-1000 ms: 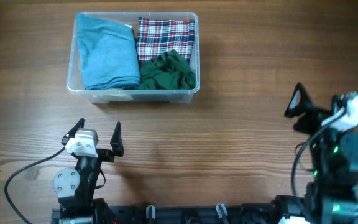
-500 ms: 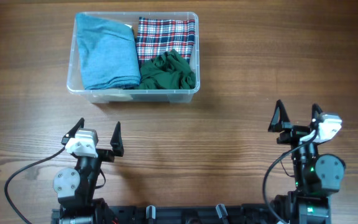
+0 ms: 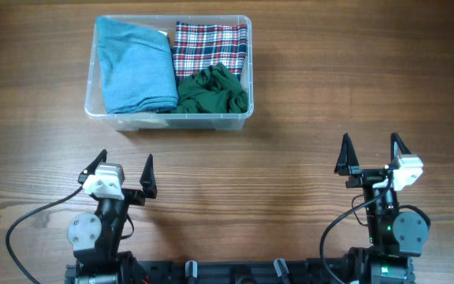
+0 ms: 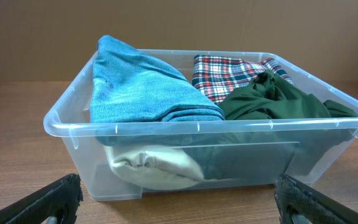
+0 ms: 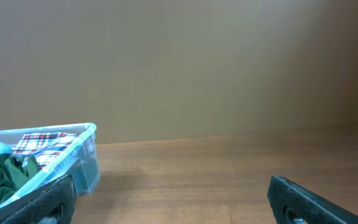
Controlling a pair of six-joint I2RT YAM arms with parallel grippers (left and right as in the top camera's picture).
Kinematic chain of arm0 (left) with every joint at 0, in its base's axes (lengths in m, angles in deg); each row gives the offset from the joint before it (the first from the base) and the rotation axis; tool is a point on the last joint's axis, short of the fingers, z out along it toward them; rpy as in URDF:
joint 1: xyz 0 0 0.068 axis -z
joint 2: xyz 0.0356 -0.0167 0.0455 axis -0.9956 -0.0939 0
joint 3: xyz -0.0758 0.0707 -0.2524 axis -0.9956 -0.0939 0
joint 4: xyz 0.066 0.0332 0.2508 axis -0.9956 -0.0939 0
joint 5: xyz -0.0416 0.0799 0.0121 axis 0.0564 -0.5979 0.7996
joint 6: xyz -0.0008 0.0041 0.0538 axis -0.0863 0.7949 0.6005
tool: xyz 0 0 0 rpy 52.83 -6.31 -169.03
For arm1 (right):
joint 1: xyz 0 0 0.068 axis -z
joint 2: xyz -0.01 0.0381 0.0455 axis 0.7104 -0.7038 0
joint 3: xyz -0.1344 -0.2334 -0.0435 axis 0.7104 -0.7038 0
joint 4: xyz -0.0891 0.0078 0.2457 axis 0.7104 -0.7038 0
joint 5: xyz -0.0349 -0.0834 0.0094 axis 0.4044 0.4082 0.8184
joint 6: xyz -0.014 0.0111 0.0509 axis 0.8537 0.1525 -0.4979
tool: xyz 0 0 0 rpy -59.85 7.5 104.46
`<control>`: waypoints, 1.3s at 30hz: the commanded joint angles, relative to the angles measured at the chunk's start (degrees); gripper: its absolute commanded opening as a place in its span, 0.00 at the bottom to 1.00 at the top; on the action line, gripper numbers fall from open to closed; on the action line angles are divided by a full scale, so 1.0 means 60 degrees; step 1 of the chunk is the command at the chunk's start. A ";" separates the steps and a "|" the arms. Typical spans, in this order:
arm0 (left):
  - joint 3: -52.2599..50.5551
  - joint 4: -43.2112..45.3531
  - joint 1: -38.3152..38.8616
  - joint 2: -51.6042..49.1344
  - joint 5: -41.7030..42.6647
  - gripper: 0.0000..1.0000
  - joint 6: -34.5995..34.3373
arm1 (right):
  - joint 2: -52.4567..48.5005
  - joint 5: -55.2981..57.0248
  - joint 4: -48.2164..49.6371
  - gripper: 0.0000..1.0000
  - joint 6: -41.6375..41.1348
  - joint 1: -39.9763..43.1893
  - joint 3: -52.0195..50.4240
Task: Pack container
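The clear plastic container (image 3: 91,95) stands at the back left of the table. It holds a folded blue cloth (image 3: 135,66), a plaid cloth (image 3: 208,44) and a crumpled green cloth (image 3: 213,90). The left wrist view shows the container (image 4: 67,124) close ahead, with a cream cloth (image 4: 151,167) under the blue cloth (image 4: 142,90). My left gripper (image 3: 121,170) is open and empty, near the front edge, in front of the container. My right gripper (image 3: 371,155) is open and empty at the front right, far from the container (image 5: 86,158).
The wooden table (image 3: 306,95) has bare room to the right of the container and between the two arms. A black cable (image 3: 30,221) runs from the left arm's base at the front left.
My right arm has drawn back and down toward the front edge, and its gripper has turned to face the far side. The left arm and the container have not moved.
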 commanded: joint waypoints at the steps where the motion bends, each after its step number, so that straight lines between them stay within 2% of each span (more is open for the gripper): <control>1: -0.0062 0.0029 0.0044 0.0102 0.0011 1.00 0.0146 | 0.0175 -0.0495 0.0510 0.99 0.0160 -0.0022 -0.0448; 9: -0.0062 0.0029 0.0044 0.0102 0.0011 1.00 0.0146 | 0.0200 -0.0386 0.0313 1.00 0.0208 -0.0219 -0.0484; 16: -0.0062 0.0029 0.0044 0.0102 0.0011 1.00 0.0146 | 0.1297 -0.0025 -0.1100 1.00 0.0226 -0.0455 -0.0484; 22: -0.0062 0.0029 0.0044 0.0102 0.0011 1.00 0.0146 | 0.1322 0.0102 -0.1756 1.00 0.0452 -0.0455 -0.0484; 39: -0.0062 0.0029 0.0044 0.0102 0.0011 1.00 0.0146 | 0.1078 0.0630 -0.1825 1.00 0.0441 -0.0455 -0.0484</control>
